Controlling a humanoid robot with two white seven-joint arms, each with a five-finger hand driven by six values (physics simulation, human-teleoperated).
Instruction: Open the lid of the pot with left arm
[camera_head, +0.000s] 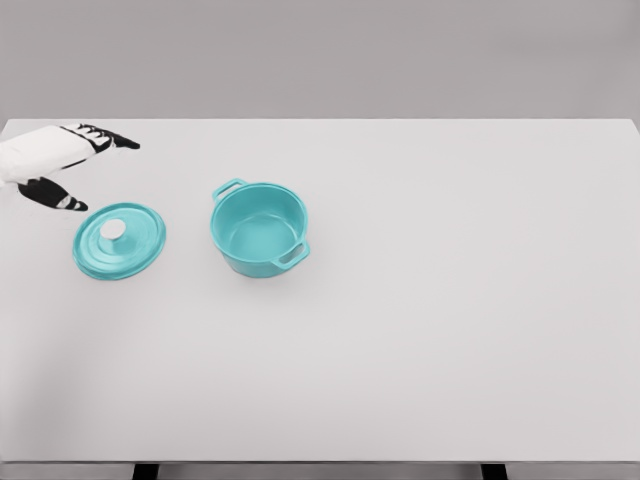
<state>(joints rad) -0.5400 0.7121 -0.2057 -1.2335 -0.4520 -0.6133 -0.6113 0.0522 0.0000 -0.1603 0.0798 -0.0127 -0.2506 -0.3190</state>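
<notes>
Head view
Left hand: the left hand (62, 165) comes in from the left edge, near the back of the worktop (420, 340). It is white with black fingers (108, 139).
How open: the fingers are spread out and loose. The thumb (52, 196) points down and away from the rest.
What it holds: nothing. It floats just behind the lid and does not touch it.
Lid: the teal lid (120, 240) lies flat on the worktop, to the left of the pot. Its small grey knob (114, 230) faces up.
Pot: the teal pot (259, 228) stands upright near the middle, a bit to the left. It is open on top, and it has two little handles.
Lid and pot: near each other, not touching.
Writing: no words can be read on the pot or lid.
</notes>
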